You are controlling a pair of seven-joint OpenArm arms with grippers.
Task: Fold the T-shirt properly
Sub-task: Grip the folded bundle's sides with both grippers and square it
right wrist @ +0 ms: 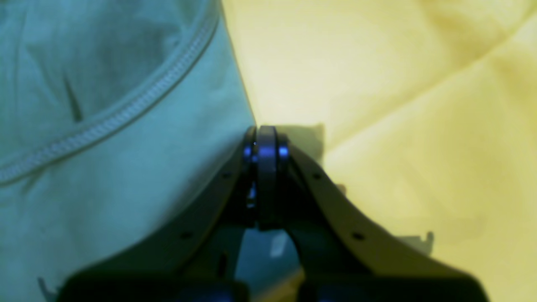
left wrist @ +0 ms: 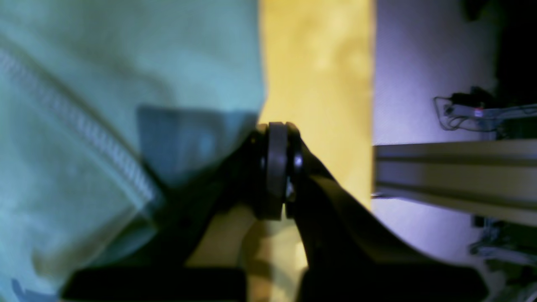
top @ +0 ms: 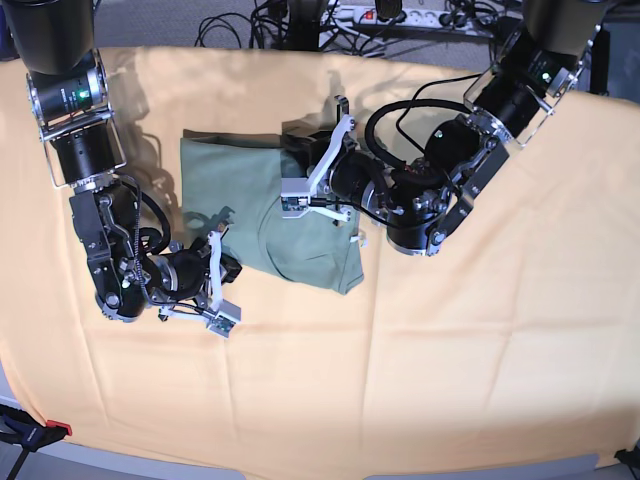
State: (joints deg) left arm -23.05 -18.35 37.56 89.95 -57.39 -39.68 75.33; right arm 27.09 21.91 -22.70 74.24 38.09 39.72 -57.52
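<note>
On the yellow table cloth (top: 480, 330) we see the T-shirt (top: 225, 180), partly folded. Our left gripper (top: 300, 185) and right gripper (top: 215, 275) sit at its edges, jaws fully closed, apparently pinching the shirt. It's soft, light and limp, so we'd grip hems or corners

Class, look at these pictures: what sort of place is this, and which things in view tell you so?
Most likely a robotics lab or test bench: two robot arms work over a table draped in a yellow-orange cloth, a green T-shirt lies on it, and a power strip with tangled cables sits behind.
</note>
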